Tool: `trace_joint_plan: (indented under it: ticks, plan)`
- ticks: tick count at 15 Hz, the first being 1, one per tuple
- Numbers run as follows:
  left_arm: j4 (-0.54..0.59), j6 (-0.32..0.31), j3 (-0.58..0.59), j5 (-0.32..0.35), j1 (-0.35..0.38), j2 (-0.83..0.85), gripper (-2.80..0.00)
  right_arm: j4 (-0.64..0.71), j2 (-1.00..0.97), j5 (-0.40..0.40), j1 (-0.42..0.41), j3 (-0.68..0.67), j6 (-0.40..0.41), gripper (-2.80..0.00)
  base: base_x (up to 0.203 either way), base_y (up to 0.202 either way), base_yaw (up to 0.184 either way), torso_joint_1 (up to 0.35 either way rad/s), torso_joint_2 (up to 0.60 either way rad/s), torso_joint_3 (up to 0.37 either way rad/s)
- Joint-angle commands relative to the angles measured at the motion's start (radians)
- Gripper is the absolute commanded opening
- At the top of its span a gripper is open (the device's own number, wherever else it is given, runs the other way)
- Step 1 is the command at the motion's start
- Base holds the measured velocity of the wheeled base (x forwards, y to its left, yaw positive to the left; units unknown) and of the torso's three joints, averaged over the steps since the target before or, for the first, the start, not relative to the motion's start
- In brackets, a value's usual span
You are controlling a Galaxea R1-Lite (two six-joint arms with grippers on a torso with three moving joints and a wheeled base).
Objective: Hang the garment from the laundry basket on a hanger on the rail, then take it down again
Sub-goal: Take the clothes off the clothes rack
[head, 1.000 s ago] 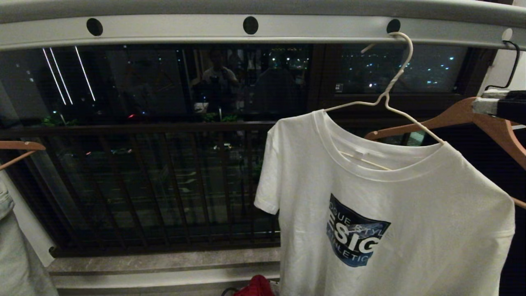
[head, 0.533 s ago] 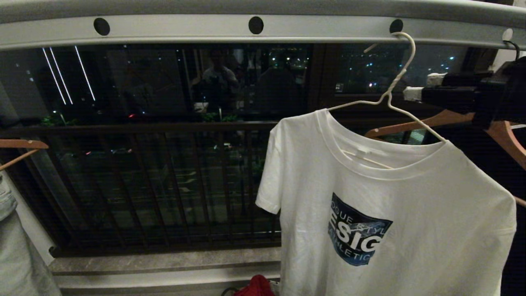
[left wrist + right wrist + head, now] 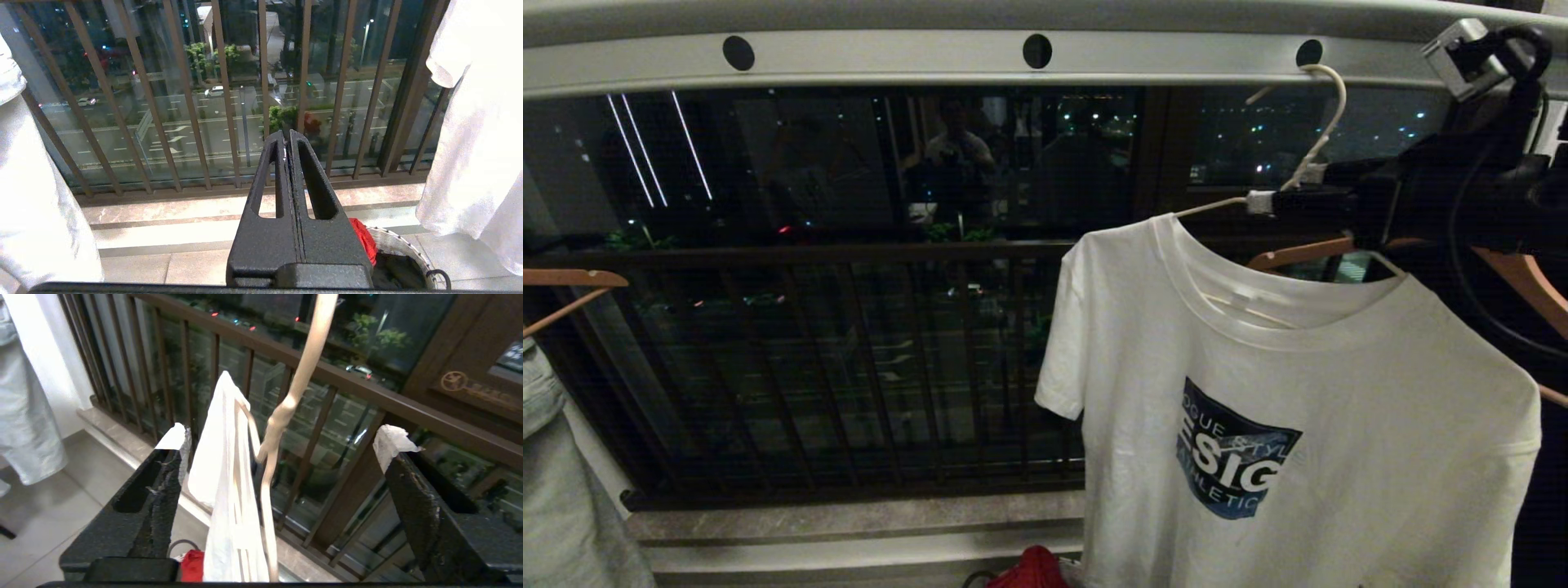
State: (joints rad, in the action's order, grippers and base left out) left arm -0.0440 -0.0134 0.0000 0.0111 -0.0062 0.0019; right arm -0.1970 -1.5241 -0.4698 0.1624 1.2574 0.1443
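Note:
The garment, a white T-shirt with a blue shield print, hangs on the white wire hanger. The hanger's hook sits in a hole of the grey rail. My right gripper reaches in from the right at the height of the hanger's twisted neck. In the right wrist view this gripper is open, with the neck between its tape-tipped fingers and touching neither; the garment hangs below. My left gripper is shut and empty, parked low. The laundry basket stands on the floor under the shirt.
Brown wooden hangers hang right behind the wire hanger, another at the far left with a pale garment. Dark balcony bars stand beyond the rail. A red cloth and a black garment lie in the basket.
My right arm has come in from the right edge to the hanger's neck, and its jaws have opened wide. The shirt and hanger still hang from the rail.

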Motion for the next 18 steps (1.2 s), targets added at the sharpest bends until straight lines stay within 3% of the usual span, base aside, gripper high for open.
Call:
trace_joint_plan:
  ticks: [1,2,3,18]
  plan:
    - [0.000,0.000,0.014,0.000,0.000,0.000,-2.80,-0.001,-0.059,-0.003,0.006,0.035,0.000,0.00,0.000,0.000,0.000,0.000,0.00,0.000]
    - [0.001,0.000,0.014,0.000,0.000,0.000,-2.80,-0.001,-0.068,-0.003,0.007,0.046,-0.003,0.00,0.000,0.000,0.000,0.000,0.00,0.000]
    - [0.000,0.000,0.014,0.000,0.000,0.000,-2.80,-0.001,-0.075,-0.003,0.010,0.056,-0.004,-2.80,0.000,0.000,0.000,0.000,0.00,0.000]
    - [0.000,0.000,0.014,0.001,0.000,0.000,-2.80,-0.001,-0.097,0.048,0.074,0.100,-0.005,-2.80,0.000,0.000,0.000,0.000,0.00,0.000]
